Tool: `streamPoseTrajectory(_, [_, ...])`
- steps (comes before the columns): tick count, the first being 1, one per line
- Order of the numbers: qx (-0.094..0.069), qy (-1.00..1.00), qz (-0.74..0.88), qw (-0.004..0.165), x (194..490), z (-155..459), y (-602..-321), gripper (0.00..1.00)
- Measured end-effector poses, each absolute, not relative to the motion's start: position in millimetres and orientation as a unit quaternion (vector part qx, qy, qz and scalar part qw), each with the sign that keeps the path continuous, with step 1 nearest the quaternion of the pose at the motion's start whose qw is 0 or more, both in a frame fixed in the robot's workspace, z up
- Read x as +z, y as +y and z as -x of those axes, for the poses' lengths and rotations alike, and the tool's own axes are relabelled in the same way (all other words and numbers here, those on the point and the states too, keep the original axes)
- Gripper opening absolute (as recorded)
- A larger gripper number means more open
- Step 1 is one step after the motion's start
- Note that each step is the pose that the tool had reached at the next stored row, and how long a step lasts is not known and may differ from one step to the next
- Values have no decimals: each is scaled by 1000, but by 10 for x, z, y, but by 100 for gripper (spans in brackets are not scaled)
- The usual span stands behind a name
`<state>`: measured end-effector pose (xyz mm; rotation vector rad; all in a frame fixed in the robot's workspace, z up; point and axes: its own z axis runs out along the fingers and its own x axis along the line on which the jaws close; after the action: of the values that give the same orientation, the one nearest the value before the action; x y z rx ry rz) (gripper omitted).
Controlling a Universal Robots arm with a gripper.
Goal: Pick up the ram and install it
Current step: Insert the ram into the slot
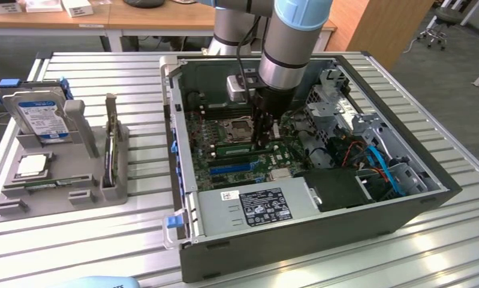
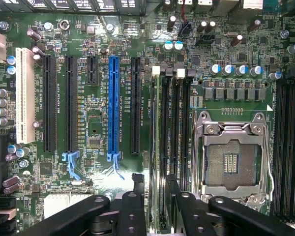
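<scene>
Green and seen edge-on, the ram (image 2: 157,142) stands in a memory slot of the motherboard (image 2: 93,142). It runs straight out from between the fingers (image 2: 138,189) of the hand (image 2: 155,182). The hand is part open: its two black fingers stand one on each side of the stick, apart from it rather than clamped on it.

Just beside the hand on one side is the empty silver processor socket (image 2: 231,162). On the other side lie black expansion slots and a blue slot (image 2: 113,105), with a white slot (image 2: 24,96) farther off.

From the exterior view, the hand reaches down into the open computer case (image 1: 303,240) on the table (image 1: 87,246). Well apart from the hand, outside the case, a grey holder (image 1: 63,198) carries the blue-labelled hard drive (image 1: 41,117) and the square processor chip (image 1: 33,165).
</scene>
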<state>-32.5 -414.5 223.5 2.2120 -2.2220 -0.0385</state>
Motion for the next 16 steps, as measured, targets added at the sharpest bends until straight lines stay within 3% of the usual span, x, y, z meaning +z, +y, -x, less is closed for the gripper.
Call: streamPoseTrajectory(16, [-12, -709, -705, 3, 2571, 325, -4145, 31])
